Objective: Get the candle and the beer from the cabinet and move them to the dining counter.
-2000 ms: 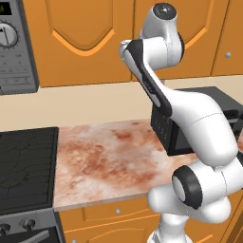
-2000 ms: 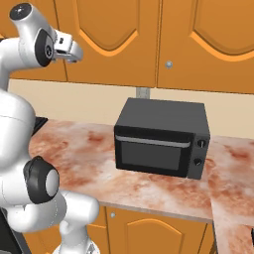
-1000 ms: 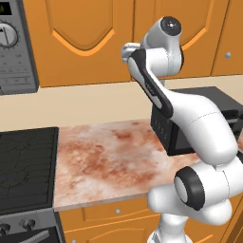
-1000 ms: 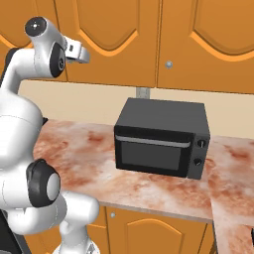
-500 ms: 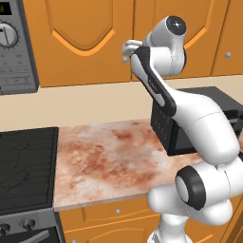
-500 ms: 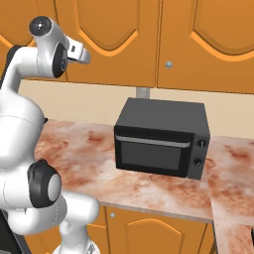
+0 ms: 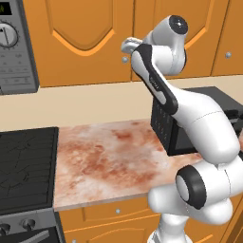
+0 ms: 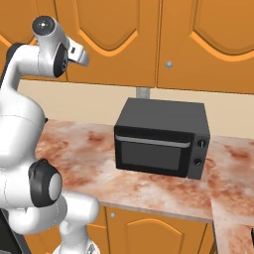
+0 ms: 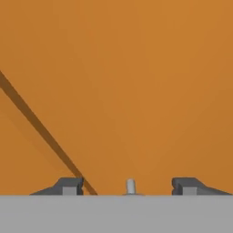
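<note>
1. The arm rises from the base beside the microwave, leans up past it and bends at a high elbow, forearm reaching towards the cabinet above the marbled worktop
2. The hand is up at door height, tilted and pointing at a downward slant at the cabinet front, close against the wood
3. The gripper shows in the hand view: two dark fingertips spread apart, a gap on each side of the small silver knob standing between them
4. Neither fingertip touches that knob, so the gripper is open around it and holds nothing
5. In the left base view the hand sits just beside the knob on the door edge, above and left of the microwave
6. The cabinet doors are shut; a dark diagonal seam crosses the orange panel left of the knob in the hand view
7. Candle and beer: cannot tell where they are behind the shut doors
</note>
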Tool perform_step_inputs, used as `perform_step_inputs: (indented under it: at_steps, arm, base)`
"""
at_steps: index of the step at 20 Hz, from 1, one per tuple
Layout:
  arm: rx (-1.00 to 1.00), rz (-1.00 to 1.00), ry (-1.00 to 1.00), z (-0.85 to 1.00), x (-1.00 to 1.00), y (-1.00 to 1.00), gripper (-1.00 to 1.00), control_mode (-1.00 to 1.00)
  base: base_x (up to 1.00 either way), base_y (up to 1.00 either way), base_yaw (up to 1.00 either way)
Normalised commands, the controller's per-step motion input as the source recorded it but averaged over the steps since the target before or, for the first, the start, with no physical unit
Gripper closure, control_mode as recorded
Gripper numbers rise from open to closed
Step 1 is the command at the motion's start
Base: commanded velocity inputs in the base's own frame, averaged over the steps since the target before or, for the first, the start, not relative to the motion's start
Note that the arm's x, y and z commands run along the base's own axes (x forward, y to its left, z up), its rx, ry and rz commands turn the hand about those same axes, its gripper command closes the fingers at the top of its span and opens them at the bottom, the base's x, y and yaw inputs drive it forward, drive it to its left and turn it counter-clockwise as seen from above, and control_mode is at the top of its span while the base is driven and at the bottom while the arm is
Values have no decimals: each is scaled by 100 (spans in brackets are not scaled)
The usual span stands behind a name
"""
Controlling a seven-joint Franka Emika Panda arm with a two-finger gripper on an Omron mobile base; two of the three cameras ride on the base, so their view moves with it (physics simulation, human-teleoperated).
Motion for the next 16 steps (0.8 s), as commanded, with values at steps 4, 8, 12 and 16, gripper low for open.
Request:
perform_step_inputs:
  at_steps: [4,8,12,16]
  arm:
    - [11,0,3,-32,25,13,100,-100]
    - [13,0,1,-30,20,16,100,-100]
    - [11,0,0,-28,4,14,100,-100]
    - [9,0,0,-22,-2,8,100,-100]
  base:
    - [0,0,0]
    - [0,0,0]
    - [0,0,0]
    - [0,0,0]
